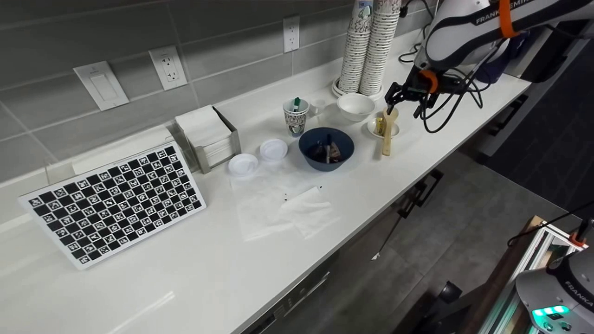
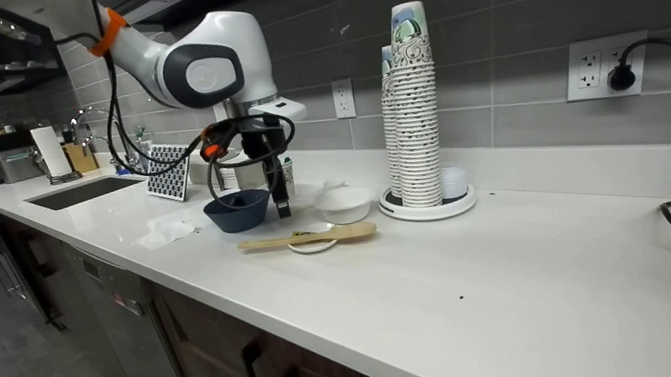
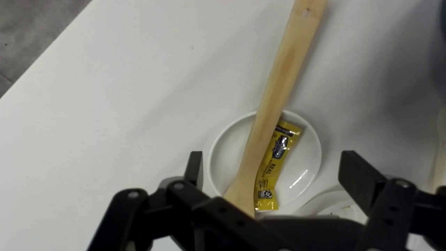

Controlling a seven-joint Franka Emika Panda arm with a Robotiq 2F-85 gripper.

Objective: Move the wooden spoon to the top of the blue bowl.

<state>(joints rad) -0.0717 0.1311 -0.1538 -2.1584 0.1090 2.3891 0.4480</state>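
The wooden spoon is pale tan and lies across a small white dish; it shows in both exterior views and the wrist view. In the wrist view its head is partly hidden by my gripper. The blue bowl stands on the counter with dark items inside; an exterior view shows it too, and its edge shows in the wrist view. My gripper is open and empty above the spoon's head end, with the spoon neck between the fingers in view. It also shows in an exterior view.
A yellow packet lies in the dish beside the spoon. A white bowl and tall cup stacks stand near the wall. A patterned cup, two white lids and a napkin are around the blue bowl.
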